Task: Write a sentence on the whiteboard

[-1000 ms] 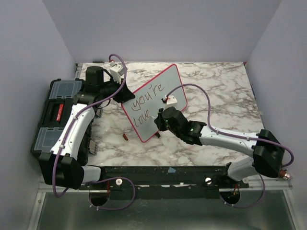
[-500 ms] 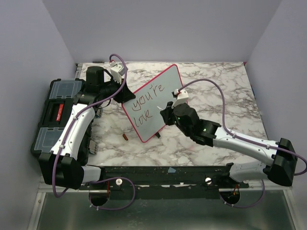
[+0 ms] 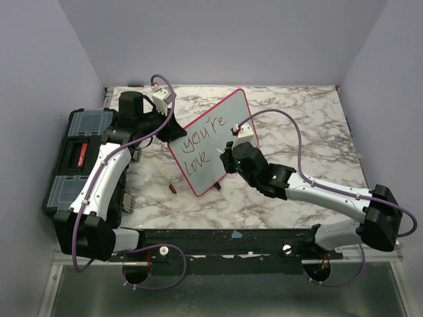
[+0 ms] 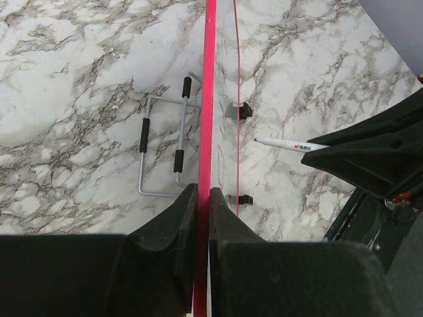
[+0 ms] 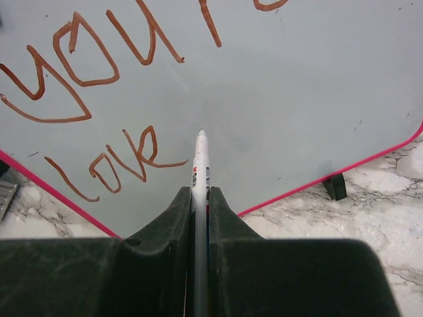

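Note:
The whiteboard (image 3: 213,140) stands tilted on the marble table, red-pink framed, with "you're" and a second word beginning "lo" in brown ink. My left gripper (image 3: 169,132) is shut on its upper left edge; in the left wrist view the jaws (image 4: 203,198) pinch the red frame (image 4: 210,92). My right gripper (image 3: 227,158) is shut on a white marker (image 5: 200,168). The marker's tip sits a little off the board surface (image 5: 304,92) just right of the second word. That marker (image 4: 291,143) also shows from the left wrist.
A black toolbox (image 3: 78,157) lies at the table's left edge under the left arm. A small red-brown cap (image 3: 172,189) rests on the marble below the board. A wire stand (image 4: 162,148) lies behind the board. Pale walls close in three sides.
The right gripper with the marker has moved up and right along the board from near its lower edge, and its elbow has swung outward. The left arm and board have stayed put.

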Controlling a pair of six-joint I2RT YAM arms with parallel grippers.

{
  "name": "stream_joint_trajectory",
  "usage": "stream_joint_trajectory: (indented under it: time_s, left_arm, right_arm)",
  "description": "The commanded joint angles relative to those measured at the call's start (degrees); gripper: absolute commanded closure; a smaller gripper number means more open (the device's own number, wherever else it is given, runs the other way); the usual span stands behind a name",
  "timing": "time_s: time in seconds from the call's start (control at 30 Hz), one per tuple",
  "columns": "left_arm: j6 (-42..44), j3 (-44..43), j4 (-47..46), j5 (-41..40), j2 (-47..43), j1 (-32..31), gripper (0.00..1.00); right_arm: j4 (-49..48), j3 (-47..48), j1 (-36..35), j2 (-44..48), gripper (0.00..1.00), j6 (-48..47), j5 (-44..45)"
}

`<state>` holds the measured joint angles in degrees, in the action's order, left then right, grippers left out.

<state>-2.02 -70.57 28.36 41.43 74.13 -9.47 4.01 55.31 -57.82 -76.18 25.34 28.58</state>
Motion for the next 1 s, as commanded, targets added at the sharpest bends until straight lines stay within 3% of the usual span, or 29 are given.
stream_joint_trajectory:
  time_s: [0.0, 0.97]
  left_arm:
    - [1.71, 0.38, -2.80, -1.99, -2.04, -0.11, 1.00]
    - [1.76, 0.17, -2.58, -2.11, -1.97, -0.28, 1.00]
  right_arm:
    - [-0.67, 3.18, 0.47, -1.98, 0.99, -1.13, 0.36]
    - [-3.44, 5.60, 1.07, -7.49, 0.99, -2.14, -5.04]
